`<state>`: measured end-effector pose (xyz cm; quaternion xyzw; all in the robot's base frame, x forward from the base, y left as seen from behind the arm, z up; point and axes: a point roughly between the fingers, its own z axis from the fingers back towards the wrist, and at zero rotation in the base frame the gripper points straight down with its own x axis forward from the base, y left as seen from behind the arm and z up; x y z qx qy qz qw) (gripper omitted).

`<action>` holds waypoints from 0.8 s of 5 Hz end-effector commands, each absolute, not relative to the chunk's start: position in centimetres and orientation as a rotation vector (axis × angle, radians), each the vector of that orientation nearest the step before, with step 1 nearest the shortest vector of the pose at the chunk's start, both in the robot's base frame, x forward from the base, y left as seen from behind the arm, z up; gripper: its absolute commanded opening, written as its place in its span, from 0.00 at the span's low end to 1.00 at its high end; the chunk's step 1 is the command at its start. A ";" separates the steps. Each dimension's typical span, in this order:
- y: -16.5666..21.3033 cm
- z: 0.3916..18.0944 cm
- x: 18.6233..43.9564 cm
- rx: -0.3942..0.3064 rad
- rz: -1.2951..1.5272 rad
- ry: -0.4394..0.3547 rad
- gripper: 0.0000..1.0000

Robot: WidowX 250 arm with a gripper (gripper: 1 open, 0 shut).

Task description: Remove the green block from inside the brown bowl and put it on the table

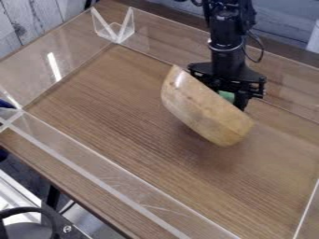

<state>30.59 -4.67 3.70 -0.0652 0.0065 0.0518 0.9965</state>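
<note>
My jaws [227, 91] are clamped on the green block [228, 94], right of frame centre; the wooden bowl [204, 106] is tipped on its side against it, underside showing, on the tabletop [100, 103].

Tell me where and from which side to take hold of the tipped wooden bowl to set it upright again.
Grip the raised rim of the light tan wooden bowl, at its upper left edge, coming down from above. The bowl is tipped on its side with its rounded underside toward the camera, so that smooth surface probably gives no purchase, while the rim is a graspable edge. The gripper is shut at the small green block behind it.
</note>
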 end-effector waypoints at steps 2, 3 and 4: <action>-4.6 3.7 30.0 -0.124 0.078 0.033 0.00; -4.5 4.0 29.8 -0.123 0.071 0.036 0.00; -4.4 4.0 29.7 -0.123 0.064 0.039 0.00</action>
